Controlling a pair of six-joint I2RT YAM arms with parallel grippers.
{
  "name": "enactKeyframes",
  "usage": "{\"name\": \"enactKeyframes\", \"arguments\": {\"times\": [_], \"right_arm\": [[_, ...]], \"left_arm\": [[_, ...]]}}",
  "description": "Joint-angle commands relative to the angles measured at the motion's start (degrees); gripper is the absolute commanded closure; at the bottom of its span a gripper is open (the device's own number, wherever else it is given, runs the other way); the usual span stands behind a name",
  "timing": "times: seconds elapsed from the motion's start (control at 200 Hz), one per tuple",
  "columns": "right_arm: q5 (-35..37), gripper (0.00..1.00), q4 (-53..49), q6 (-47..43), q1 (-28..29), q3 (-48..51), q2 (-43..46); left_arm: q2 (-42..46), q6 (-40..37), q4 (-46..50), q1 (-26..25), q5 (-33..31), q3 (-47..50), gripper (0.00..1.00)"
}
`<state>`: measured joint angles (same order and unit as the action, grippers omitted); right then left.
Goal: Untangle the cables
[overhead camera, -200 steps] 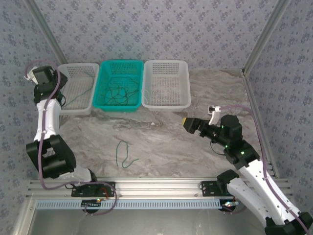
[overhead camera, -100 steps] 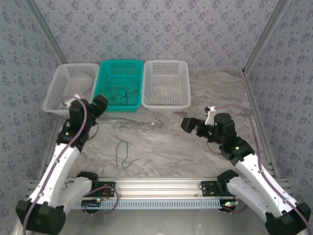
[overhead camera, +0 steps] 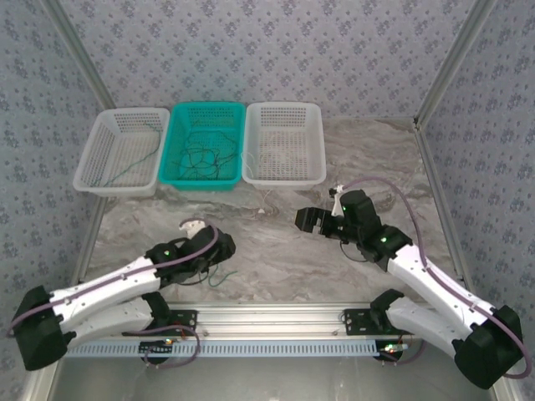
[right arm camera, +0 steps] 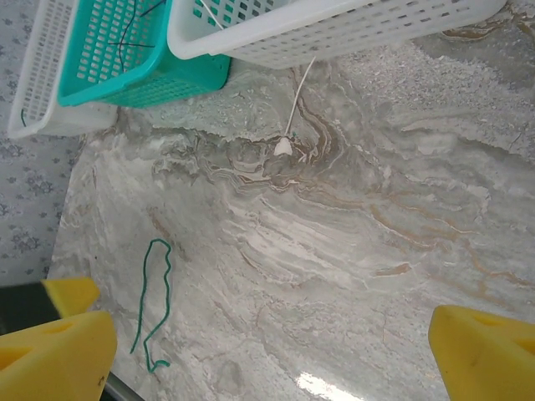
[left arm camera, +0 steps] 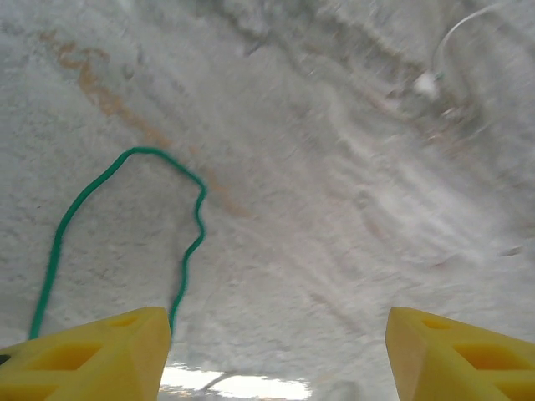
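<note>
Swinging down from the far left, our left tool (left arm camera: 276,342) now hangs low over the surface (left arm camera: 351,209), spread wide and holding nothing. The loose green cable (left arm camera: 134,151) lies just ahead of it, both ends running down behind the tool's left finger. Our right tool (overhead camera: 303,219) has edged forward too, also spread and empty. More cables (overhead camera: 201,157) sit tangled in the teal basket (overhead camera: 207,106), well beyond both tools. We judge that 1 cable is already separated, and the left tool is lining up to grasp it.
</note>
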<state>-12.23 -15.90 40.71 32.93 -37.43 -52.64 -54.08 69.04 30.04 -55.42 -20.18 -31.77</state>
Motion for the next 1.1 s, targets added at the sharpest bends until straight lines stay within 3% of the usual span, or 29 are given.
{"name": "enactKeyframes", "arguments": {"times": [0.0,0.175,0.345,0.625,0.929,1.094], "right_arm": [[1.5,0.02,0.9,0.9,0.7,-1.2,0.9],[2.9,0.02,0.7,0.8,0.8,-0.2,2.4],[3.0,0.02,0.8,1.0,0.9,-0.6,2.0],[3.2,0.02,0.5,1.6,1.3,-0.5,1.8],[3.5,0.02,-0.1,1.6,1.4,-0.9,2.8],[3.0,0.02,-0.8,2.0,1.7,-2.0,3.0]], "left_arm": [[-3.7,-2.0,4.8,-1.3,-3.0,-0.3,0.31],[-10.3,-9.5,2.9,-1.4,3.2,-0.3,0.40],[-16.8,-11.3,2.9,-1.5,7.8,-1.3,0.46],[-23.2,-11.2,5.1,-1.9,7.9,-2.4,0.73],[-18.8,-10.0,5.1,-2.3,6.5,-1.4,0.97],[-12.4,-9.6,2.2,-2.2,5.8,-0.1,1.00]]}}
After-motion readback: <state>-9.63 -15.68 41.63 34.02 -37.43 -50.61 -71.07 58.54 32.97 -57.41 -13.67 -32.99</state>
